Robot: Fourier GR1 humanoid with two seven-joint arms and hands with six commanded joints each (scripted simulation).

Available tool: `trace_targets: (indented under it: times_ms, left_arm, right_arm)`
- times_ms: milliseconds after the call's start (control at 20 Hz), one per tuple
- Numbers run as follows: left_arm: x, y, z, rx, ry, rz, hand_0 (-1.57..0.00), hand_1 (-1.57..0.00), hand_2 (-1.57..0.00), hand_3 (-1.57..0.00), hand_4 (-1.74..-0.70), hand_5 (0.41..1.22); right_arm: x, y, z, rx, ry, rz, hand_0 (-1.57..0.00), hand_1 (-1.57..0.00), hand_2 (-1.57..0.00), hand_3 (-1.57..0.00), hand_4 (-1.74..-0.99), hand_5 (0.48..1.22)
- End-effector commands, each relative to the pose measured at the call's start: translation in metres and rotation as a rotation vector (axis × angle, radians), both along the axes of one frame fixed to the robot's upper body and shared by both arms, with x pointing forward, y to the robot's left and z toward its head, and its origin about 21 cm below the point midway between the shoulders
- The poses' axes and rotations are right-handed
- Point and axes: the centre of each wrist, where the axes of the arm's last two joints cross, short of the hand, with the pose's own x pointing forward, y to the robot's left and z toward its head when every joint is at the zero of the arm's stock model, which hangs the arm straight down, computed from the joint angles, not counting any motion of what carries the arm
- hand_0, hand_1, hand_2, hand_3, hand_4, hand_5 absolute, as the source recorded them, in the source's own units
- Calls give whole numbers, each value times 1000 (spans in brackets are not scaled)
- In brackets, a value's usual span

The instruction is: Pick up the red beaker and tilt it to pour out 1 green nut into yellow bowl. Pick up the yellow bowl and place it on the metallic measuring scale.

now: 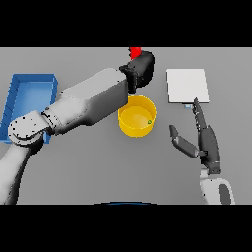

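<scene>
The yellow bowl (137, 116) stands at the table's middle with one small green nut (149, 121) lying inside near its right wall. My left hand (140, 69) is behind the bowl, shut on the red beaker (135, 51); only the beaker's top shows above the hand. The metallic scale (187, 85) is a pale square plate at the right rear. My right hand (203, 137) is open to the right of the bowl, its fingers straight and pointing at the scale's front edge, thumb spread toward the bowl.
A blue tray (29, 93) lies at the left edge, partly behind my left arm (83, 103), which crosses the table diagonally toward the bowl's rear.
</scene>
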Motion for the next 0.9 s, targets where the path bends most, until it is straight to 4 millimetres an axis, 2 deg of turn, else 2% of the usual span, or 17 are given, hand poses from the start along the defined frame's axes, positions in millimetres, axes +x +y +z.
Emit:
trace_targets:
  times_ms: [0,100,200,400,500,550,700,800,850]
  left_arm:
    - [6,1,16,-5,-34,-6,-1571,-1571,-1571,-1571,-1721,1221]
    - [17,6,48,-26,-93,13,-1571,-1571,-1571,-1571,-1725,1221]
    - [30,19,82,-113,-135,50,-1571,-1571,-1571,-1179,-1731,1221]
    - [54,57,152,-461,-182,255,-1571,-1571,-1571,-1410,-1729,1221]
    - [63,91,175,-744,-124,388,-1571,-1571,-1571,-1468,-1734,1221]
    - [67,110,184,-897,-104,465,-1571,-1571,-1571,-1427,-1735,1221]
    - [76,176,187,-1240,-69,633,-1571,-1571,-1571,-1394,-1738,1221]
    - [79,213,177,-1447,-43,735,-1571,-1571,-1571,-1458,-1739,1221]
    - [80,237,164,-1541,-24,789,-1571,-1571,-1571,-1480,-1739,1221]
  right_arm:
    - [1,-3,-1,1,3,1,1,1,1,1,-1147,642]
    - [2,-3,0,-6,-4,9,1,1,1,1,-1154,654]
    - [-2,0,1,-18,-26,19,1,1,1,1,-1160,660]
    - [1,1,0,1,-15,29,1,1,1,1,-1156,658]
    - [4,4,0,-37,-18,8,1,1,1,1,-1146,641]
    - [5,4,2,-57,-23,3,1,1,1,1,-1140,637]
    - [10,5,6,-30,-23,20,1,1,1,1,-1129,625]
    - [8,3,2,26,-30,45,1,1,1,1,-1093,623]
    - [11,6,2,42,-24,49,1,1,1,1,-1083,625]
